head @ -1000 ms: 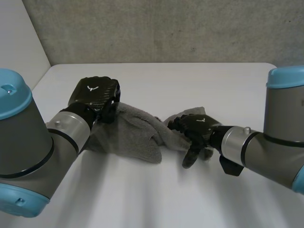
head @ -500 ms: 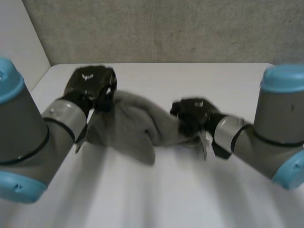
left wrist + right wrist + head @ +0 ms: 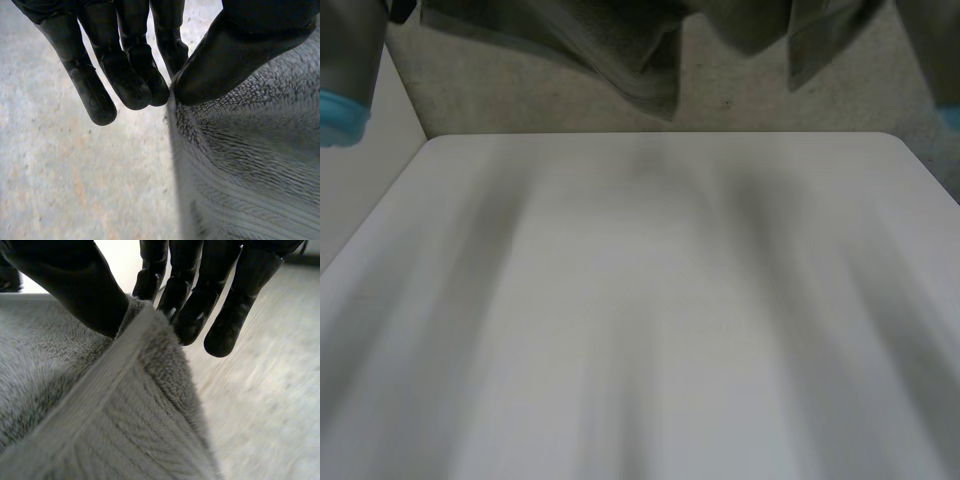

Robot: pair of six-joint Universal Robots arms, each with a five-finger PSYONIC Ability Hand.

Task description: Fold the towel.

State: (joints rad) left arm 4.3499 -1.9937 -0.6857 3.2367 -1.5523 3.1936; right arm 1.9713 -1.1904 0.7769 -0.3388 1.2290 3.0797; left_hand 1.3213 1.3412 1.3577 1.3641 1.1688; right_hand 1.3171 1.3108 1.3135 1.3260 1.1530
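Grey towel hangs high over table | left hand pinches one edge, right hand the hemmed edge | risk: shallow pinches slip, towel drops bunched.

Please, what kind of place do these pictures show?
Probably a robot test bench or laboratory: a white table stands against a plain grey wall, and the black left hand and right hand each pinch a towel.
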